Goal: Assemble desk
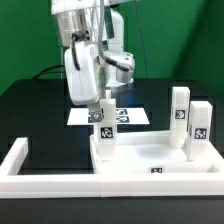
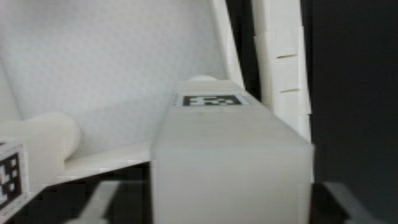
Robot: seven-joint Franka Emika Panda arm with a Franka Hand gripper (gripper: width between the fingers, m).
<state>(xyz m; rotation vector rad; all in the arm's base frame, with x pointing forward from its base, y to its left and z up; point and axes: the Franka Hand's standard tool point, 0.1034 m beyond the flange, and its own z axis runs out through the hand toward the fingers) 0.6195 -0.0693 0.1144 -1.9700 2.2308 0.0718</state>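
The white desk top [image 1: 150, 158], a tray with a raised rim, lies at the front of the exterior view. My gripper [image 1: 103, 112] is opening round a white block leg [image 1: 105, 133] that stands upright at the top's left corner. Two more legs [image 1: 180, 112] [image 1: 201, 122] stand upright at the top's right end. In the wrist view that leg [image 2: 231, 150] fills the middle, a tag on its end, with my gripper [image 2: 231, 208] opening round it and a finger [image 2: 103, 205] on each side. The desk top [image 2: 107, 60] lies behind it.
The marker board [image 1: 128, 113] lies on the black table behind the desk top. Long white border bars [image 1: 22, 160] run along the front and the exterior view's left. Another tagged white part [image 2: 11, 172] shows at the edge of the wrist view.
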